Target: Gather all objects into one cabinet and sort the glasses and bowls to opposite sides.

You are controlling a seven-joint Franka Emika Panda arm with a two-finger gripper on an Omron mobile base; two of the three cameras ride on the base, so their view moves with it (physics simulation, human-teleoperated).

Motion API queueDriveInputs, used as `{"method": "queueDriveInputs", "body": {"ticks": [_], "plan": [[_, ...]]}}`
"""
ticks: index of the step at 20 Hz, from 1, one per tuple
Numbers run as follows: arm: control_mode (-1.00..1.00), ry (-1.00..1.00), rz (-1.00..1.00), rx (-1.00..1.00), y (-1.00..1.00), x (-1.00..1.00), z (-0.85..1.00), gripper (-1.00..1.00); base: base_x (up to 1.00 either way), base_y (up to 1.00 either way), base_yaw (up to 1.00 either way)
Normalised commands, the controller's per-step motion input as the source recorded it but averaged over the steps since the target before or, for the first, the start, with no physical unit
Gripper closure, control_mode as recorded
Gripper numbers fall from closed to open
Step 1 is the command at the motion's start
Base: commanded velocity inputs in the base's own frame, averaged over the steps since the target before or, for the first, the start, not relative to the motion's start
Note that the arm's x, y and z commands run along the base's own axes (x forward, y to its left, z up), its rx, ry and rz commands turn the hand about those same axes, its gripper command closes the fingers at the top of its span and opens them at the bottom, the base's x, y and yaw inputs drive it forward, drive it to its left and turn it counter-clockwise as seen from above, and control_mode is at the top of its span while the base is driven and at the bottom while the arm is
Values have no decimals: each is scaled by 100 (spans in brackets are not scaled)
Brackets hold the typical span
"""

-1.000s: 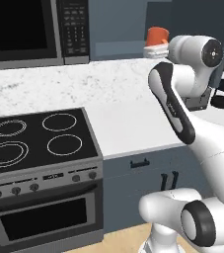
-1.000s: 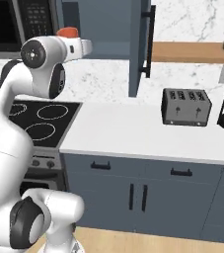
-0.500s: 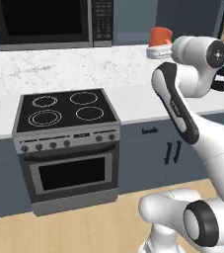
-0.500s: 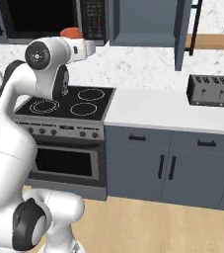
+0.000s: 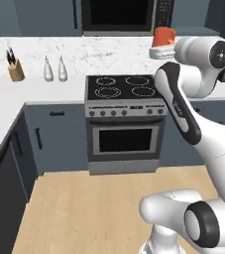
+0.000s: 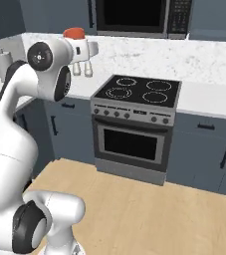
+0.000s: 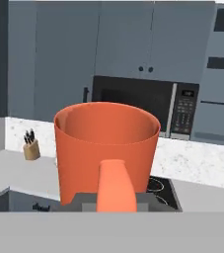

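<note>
In the left base view, you have the orange cup (image 5: 163, 37) riding high at the end of the arm, above and just to the right of the stove (image 5: 124, 119), with the microwave (image 5: 126, 15) behind it; the knife block (image 5: 15, 69) and two white bottles (image 5: 54, 68) stand well to the stove's left on the counter (image 5: 44, 92). In the right base view, the same cup (image 6: 74, 33) sits atop the gripper (image 6: 84, 50), up and to the left of the stove (image 6: 137, 124), in front of the marbled backsplash. In the hand view, the gripper (image 7: 116, 195) is clamped on the cup (image 7: 106, 148): its own orange handle stands out from its near wall, the cup upright and open-mouthed, with the microwave (image 7: 143, 108) and closed wall cabinets (image 7: 118, 39) beyond, above the stove. Judging by this, you are mid-carry with one glass: it is in hand but not yet shelved. An open cabinet shows to the right of the microwave, but no bowl or other cups appear here, so how much is sorted you cannot tell.
</note>
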Motion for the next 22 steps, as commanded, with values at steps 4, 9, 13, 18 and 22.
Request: {"method": "queueDriveInputs", "body": {"ticks": [4, 9, 13, 18, 22], "plan": [[100, 0, 0, 0, 0, 0, 0, 100, -100, 76, 37], [100, 0, 0, 0, 0, 0, 0, 100, -100, 77, 39], [100, 0, 0, 0, 0, 0, 0, 100, -99, 76, 45], [100, 0, 0, 0, 0, 0, 0, 100, -100, 66, 48], [100, 0, 0, 0, 0, 0, 0, 100, -70, 56, 50]]}}
